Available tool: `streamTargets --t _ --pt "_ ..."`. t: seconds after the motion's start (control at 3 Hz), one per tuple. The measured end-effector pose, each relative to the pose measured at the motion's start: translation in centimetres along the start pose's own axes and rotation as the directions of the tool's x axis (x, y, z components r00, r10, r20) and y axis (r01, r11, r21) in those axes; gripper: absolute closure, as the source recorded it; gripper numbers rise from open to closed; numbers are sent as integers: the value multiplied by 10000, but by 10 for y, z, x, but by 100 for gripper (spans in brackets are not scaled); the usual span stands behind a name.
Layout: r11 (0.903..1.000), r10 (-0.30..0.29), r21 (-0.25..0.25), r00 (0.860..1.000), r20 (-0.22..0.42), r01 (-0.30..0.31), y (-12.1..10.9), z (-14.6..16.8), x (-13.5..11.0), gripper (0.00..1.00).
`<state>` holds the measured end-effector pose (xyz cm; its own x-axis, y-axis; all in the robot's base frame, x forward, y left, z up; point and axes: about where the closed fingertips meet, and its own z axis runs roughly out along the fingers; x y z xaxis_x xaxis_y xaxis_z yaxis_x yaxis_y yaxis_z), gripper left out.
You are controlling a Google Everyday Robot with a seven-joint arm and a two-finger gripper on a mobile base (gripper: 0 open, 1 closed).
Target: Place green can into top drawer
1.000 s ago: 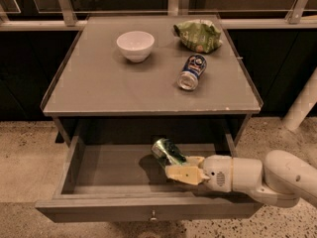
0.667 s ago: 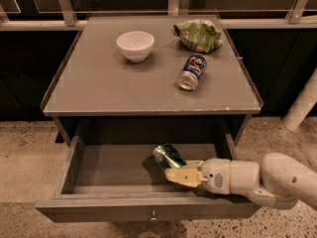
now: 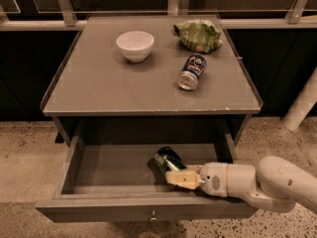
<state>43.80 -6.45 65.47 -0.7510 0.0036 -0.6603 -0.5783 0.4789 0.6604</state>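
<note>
Inside the top drawer [image 3: 99, 209], the gripper's [image 3: 174, 175] jaws clasp the green can [image 3: 167, 158]; bowl [image 3: 134, 44], bag [image 3: 198, 34] above.

Green can [image 3: 169, 159] tilted in open top drawer [image 3: 99, 210]; gripper [image 3: 172, 177] against it.

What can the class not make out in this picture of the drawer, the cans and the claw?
Camera view:
- Green can: its near end is hidden by the claw, which reaches into the top drawer from the right.
- Top drawer: its back is hidden under the tabletop.
- Arm: cut off by the right edge.
- Dark blue can: its logo is too small to read.
</note>
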Motion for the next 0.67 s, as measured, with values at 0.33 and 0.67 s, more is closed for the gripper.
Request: streamTargets --t 0.33,0.67 --pt "10000 6 8 10000 2 -6 0 0 0 81" --pt "10000 6 7 10000 2 -6 0 0 0 58"
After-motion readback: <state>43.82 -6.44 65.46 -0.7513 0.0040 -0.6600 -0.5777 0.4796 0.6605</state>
